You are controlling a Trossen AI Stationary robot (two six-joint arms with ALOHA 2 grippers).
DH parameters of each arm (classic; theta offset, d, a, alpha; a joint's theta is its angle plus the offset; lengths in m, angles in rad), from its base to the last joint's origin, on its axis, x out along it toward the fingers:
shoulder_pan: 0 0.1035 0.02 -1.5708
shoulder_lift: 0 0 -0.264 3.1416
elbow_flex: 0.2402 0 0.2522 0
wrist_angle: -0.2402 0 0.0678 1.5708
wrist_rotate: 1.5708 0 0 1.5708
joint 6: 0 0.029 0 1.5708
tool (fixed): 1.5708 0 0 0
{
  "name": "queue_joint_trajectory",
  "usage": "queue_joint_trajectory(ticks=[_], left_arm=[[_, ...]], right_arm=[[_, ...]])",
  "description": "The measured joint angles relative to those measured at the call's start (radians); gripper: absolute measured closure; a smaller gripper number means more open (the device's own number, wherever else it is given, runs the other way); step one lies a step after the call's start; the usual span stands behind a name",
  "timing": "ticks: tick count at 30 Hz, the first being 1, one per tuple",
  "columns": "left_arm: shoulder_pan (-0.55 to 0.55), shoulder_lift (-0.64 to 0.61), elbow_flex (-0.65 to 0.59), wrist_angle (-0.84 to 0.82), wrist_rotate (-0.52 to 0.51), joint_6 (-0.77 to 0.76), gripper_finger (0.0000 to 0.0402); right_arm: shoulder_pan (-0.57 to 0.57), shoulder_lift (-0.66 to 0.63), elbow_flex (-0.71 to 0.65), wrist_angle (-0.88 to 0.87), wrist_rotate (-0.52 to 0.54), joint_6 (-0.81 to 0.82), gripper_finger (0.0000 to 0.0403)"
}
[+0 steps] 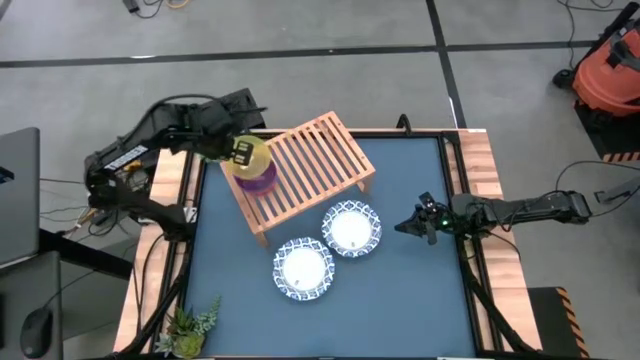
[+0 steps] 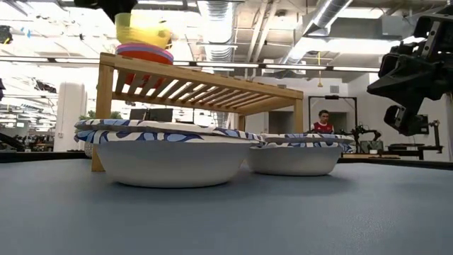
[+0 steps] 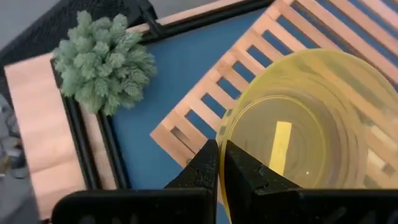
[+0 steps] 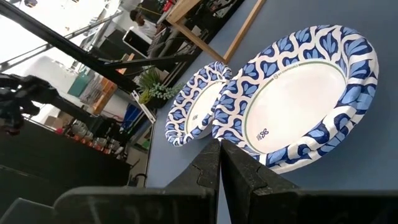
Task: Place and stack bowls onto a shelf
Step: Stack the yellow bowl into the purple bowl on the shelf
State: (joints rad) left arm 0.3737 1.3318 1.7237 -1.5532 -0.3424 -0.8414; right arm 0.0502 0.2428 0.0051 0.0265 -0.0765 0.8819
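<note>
The yellow bowl (image 1: 251, 156) is pinched by its rim in the left claw (image 1: 239, 152), whose fingers are pressed together on the thin plastic wall, as the left wrist view shows. It is held directly over a stack of small bowls (image 2: 144, 52) that stands on the left end of the shelf (image 1: 305, 170), near the surface's far left corner; in the low view a purple rim and a red one can be made out under the yellow. The coming move is judged to turn on that vertical relation: the yellow bowl lies straight above the stack, tilted a little, so a short descent and a release should nest it. The two patterned bowls (image 1: 303, 267) (image 1: 351, 229) rest on the blue surface (image 1: 400, 300) just in front of the shelf's long front edge, touching or nearly so. The right claw (image 1: 418, 222) hovers with fingers slightly open and empty near the surface's right edge, beside the nearer patterned bowl, so that arm is the closer one for them. A small printed mark sits inside one patterned bowl (image 4: 298, 93), but its writing cannot be read.
</note>
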Motion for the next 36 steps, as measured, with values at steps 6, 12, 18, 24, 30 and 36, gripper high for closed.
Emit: queue_joint_trajectory(ticks=[6,12,18,24,30,36], left_arm=[[-0.001,-0.11,-0.142,0.121,0.084,-0.052,0.0401],[-0.001,-0.115,-0.244,0.206,0.12,-0.06,0.0401],[0.0,-0.097,-0.278,0.273,0.126,-0.054,0.0401],[0.0,-0.095,-0.28,0.243,0.128,-0.052,0.0401],[0.0,-0.094,-0.28,0.243,0.119,-0.027,0.0393],[-0.001,-0.094,-0.28,0.243,0.127,0.031,0.0327]], right_arm=[[0.0,0.0,0.0,0.0,0.0,-0.004,0.0361],[0.0,0.0,0.0,0.0,0.0,-0.003,0.0361],[0.0,0.0,0.0,0.0,0.0,0.0,0.0361],[0.0,0.0,0.0,0.0,0.0,0.0,0.0361],[0.0,0.0,0.0,0.0,0.0,0.001,0.0361],[0.0,0.0,0.0,0.0,0.0,0.0,0.0361]])
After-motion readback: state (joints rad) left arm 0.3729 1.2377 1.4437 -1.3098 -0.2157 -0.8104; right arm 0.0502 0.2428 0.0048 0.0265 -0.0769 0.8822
